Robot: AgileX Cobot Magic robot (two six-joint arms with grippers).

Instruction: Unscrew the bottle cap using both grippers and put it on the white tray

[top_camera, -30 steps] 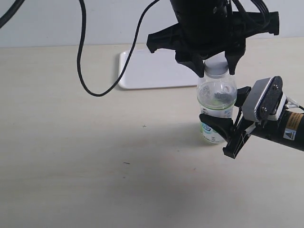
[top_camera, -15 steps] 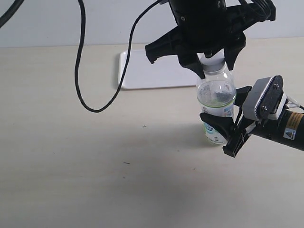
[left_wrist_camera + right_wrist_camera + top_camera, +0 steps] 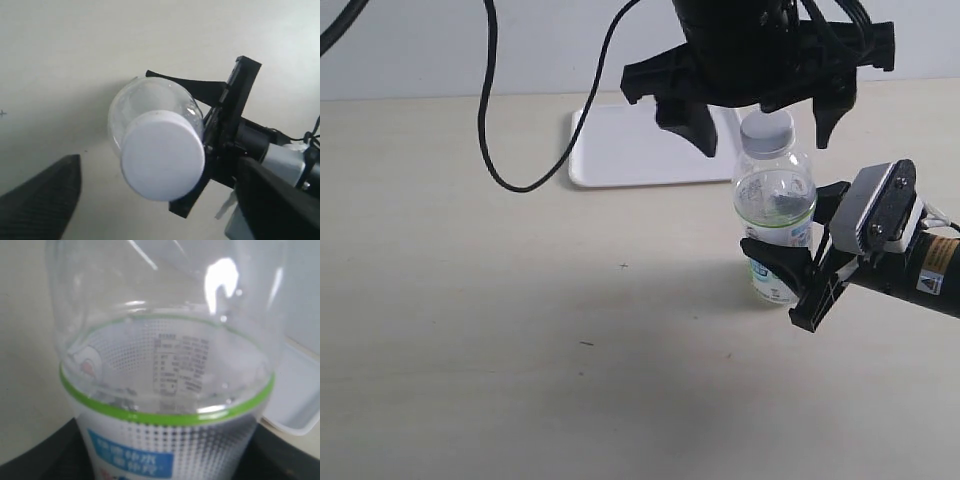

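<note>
**A:** Where does everything sit?
**B:** The white tray (image 3: pixel 620 150) is upper centre. The left gripper (image 3: pixel 765 140) is above the bottle, jaws wide and empty. The bottle (image 3: pixel 775 200) is right of centre, with the right gripper (image 3: pixel 795 240) clamped on its label.
**A:** And the bottle cap (image 3: pixel 767 130)?
**B:** On the neck. It's probably light and stiff, so pinch its side.

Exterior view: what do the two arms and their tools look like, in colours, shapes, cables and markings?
The left tool is black, bulky and angular, wider than the other one; a thin black cable loops down beside it. The right tool is black too but slimmer, with a grey-white block on top and a small yellow label on its dark round arm.
</note>
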